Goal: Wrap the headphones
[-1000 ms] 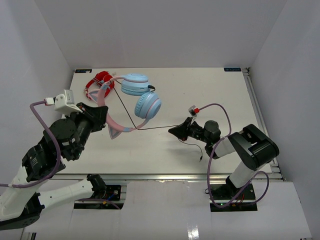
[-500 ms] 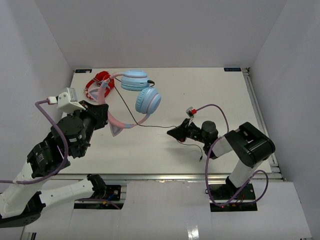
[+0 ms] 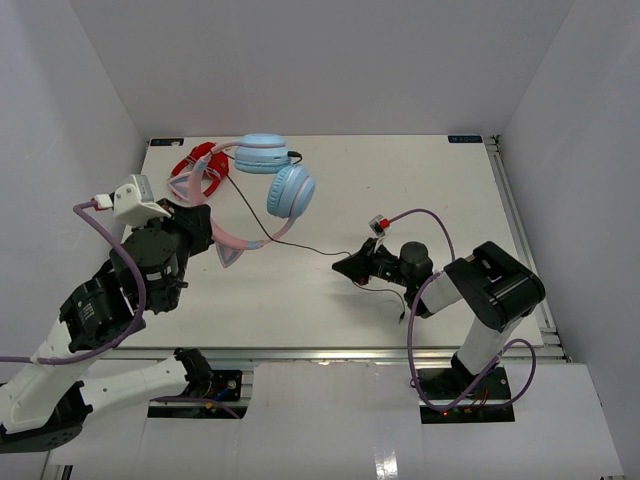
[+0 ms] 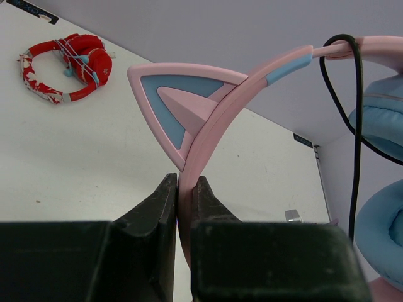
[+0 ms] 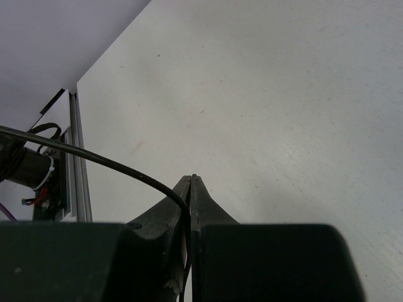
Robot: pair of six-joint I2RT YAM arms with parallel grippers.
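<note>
**A:** What do the left jaws have hold of?

**B:** The pink cat-ear headband of the over-ear headphones with light blue round ear cups [image 3: 290, 190] [image 4: 208, 113]. The two black fingers are clamped on it, kept apart only by the thickness of the band. One pink-and-blue cat ear stands just above the fingertips.

**A:** And the rest of the headphones?

**B:** The band arcs up and away from those jaws. The two cups hang at its far ends, beyond the jaws and to their right in the wrist view. From above, the whole set appears to be held off the white tabletop [image 3: 420, 180] [image 4: 75, 157] [image 5: 283, 94].

**A:** The right jaws?

**B:** Pinched fully together on the thin black cable [image 3: 300, 245] [image 4: 357, 126] [image 5: 94, 157], with no gap between the tips. The cable comes in from their left and slips between the two fingers. It runs from the cups across to those jaws, and a loose tail lies on the tabletop just behind them. The jaws sit low over the tabletop, though I cannot tell whether they touch it.

**A:** Anything else near the left jaws?

**B:** A pair of red-and-white headphones [image 3: 195, 170] [image 4: 69, 66] lies flat on the tabletop, well beyond the jaws and off to their left.
</note>
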